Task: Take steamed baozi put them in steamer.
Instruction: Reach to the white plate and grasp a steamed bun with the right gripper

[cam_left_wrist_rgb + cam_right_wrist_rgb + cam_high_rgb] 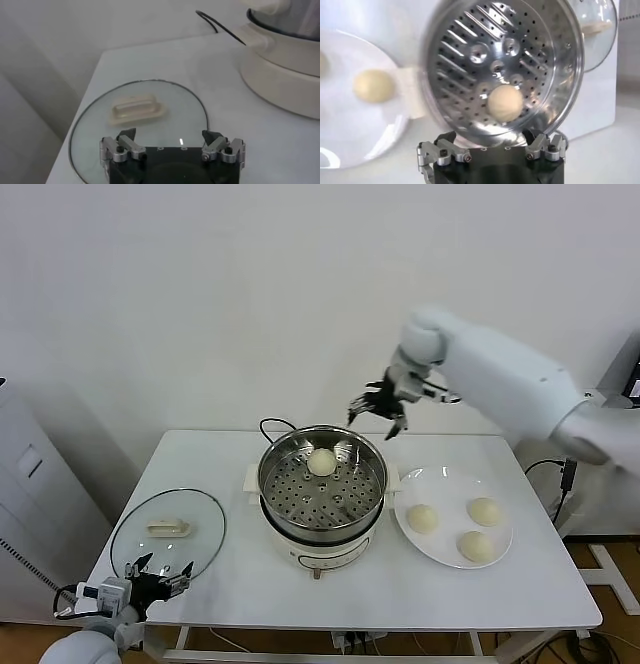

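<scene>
At the near left corner of the white desk, the left claw sits low and idle, its fingers spread and holding nothing, just at the near rim of the round glass lid, which lies flat on the desk with its cream handle facing up. Right of the lid, at the middle of the desk, stands the steamer, a shiny steel pot on a white base, with a black cord looping out behind it. One steamed baozi rests on the perforated tray inside, toward the far side of the pot. Just beside the steamer on the right lies a flat white plate, and on it sit three more buns: one nearest the steamer, one at the near edge, one farther right. Farthest back, the right claw hangs in the air above the steamer's far right rim, released, fingers wide and pointing down, with nothing between them.
</scene>
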Controlling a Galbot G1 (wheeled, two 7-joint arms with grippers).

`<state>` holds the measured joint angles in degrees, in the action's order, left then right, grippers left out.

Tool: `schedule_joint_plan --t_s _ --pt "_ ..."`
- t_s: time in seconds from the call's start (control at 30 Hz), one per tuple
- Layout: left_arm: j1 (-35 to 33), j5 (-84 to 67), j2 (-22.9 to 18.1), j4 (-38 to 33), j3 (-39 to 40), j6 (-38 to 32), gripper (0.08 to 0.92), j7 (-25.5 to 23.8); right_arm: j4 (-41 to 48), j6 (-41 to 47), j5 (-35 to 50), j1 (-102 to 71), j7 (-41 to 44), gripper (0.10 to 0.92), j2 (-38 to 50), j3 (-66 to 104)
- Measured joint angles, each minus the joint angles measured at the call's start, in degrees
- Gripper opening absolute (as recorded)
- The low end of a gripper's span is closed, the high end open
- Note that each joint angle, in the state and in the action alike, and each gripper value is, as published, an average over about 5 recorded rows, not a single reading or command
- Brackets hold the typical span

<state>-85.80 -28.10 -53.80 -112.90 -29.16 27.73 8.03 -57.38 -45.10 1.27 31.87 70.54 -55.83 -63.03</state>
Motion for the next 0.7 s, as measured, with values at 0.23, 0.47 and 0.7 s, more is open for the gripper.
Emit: schedule_joint_plan --t_s 0.23,0.47,0.7 --pt "-0.02 0.03 -0.41 -0.27 -0.24 0.35 0.823 0.09 0.47 13.28 8.58 0.48 -0.38 0.823 6.25 -5.60" --pt "0.00 0.20 -0.77 -0.60 -0.25 0.63 0.823 0.19 1.06 24.00 12.02 -2.91 -1.73 0.823 8.93 -6.67" --pt "0.03 0.22 -0.86 -0.55 -0.29 0.65 0.823 0.22 2.70 29.54 12.65 -8.28 -2.87 0.823 9.00 -4.76"
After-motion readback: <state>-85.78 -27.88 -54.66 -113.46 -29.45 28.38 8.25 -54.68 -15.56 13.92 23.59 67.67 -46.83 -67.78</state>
